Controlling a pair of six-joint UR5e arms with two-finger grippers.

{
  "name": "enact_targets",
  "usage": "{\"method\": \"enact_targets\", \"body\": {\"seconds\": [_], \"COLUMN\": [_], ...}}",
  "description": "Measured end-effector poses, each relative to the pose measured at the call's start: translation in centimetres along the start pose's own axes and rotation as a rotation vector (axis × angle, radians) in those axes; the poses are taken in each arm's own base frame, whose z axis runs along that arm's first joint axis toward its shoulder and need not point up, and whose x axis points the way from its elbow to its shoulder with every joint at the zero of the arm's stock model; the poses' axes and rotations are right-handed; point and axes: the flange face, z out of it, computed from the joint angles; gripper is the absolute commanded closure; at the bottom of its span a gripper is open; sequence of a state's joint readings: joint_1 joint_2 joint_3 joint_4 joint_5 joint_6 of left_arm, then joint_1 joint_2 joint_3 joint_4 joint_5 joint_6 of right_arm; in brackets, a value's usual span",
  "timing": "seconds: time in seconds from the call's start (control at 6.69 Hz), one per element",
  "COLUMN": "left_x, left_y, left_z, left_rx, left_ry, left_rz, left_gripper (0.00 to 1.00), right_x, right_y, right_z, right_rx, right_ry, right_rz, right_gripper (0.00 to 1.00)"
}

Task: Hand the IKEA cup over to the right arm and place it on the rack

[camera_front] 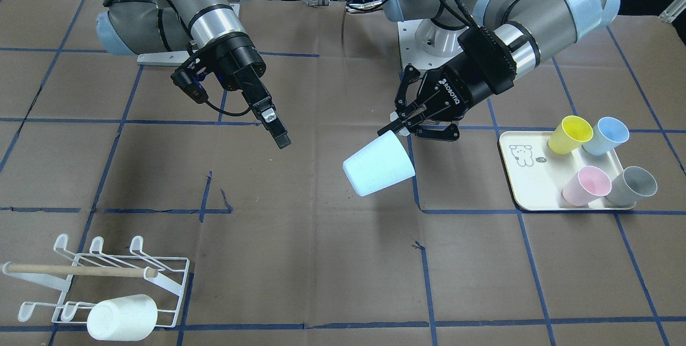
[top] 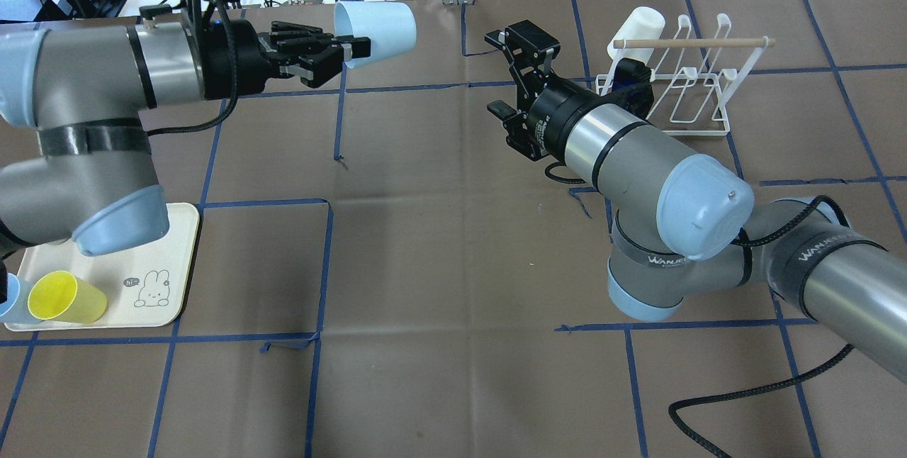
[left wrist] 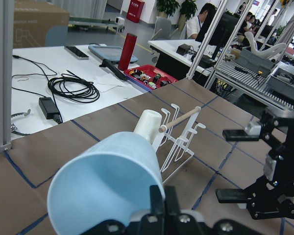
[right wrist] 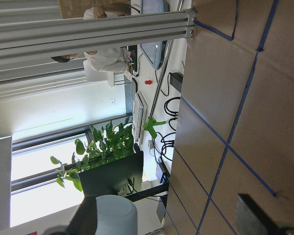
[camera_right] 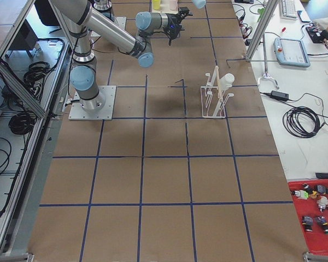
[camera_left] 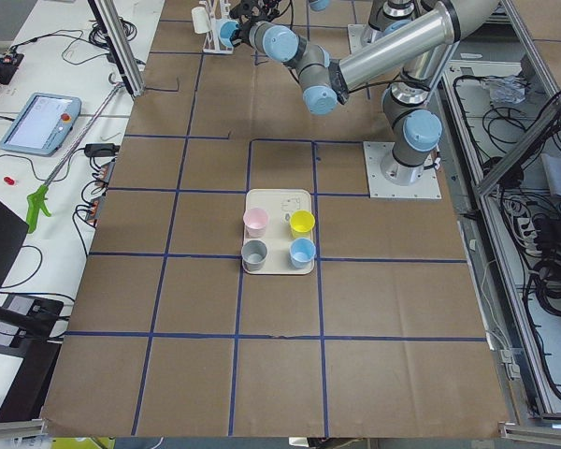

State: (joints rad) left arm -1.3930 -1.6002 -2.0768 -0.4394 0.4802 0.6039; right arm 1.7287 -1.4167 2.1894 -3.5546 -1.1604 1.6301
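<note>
Pale-blue plastic cup [left wrist: 105, 183] held sideways in the air, its rim pinched in the left gripper [top: 347, 55], well apart from the low white wire rack with wooden dowel [top: 694, 42]. Right gripper [top: 507, 74] sits between that cup and the rack, fingers spread wide, holding nothing. White plastic cup [top: 635, 32] on the rack's end.

We read "ROBOTIQ", white letters, on left hand [camera_front: 395, 127]. "WANJE…", end unclear, on black bands [top: 825, 257] around right arm [top: 638, 153]. Tiny "hi~" bubble on cream tray [top: 172, 231].
</note>
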Motion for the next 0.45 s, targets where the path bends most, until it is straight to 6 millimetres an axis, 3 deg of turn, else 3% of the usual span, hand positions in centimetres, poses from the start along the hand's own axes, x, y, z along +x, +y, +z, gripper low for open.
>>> {"method": "enact_targets", "body": {"seconds": [0.45], "left_x": [3.4], "left_y": [3.9], "left_z": [1.3], "left_rx": [0.03], "left_ry": [0.029], "left_rz": [0.061], "left_gripper": [0.97], "right_x": [0.0], "right_y": [0.4], "right_z": [0.7], "right_rx": [-0.009], "right_ry": [0.004], "right_rz": [0.013], "right_gripper": [0.0]}}
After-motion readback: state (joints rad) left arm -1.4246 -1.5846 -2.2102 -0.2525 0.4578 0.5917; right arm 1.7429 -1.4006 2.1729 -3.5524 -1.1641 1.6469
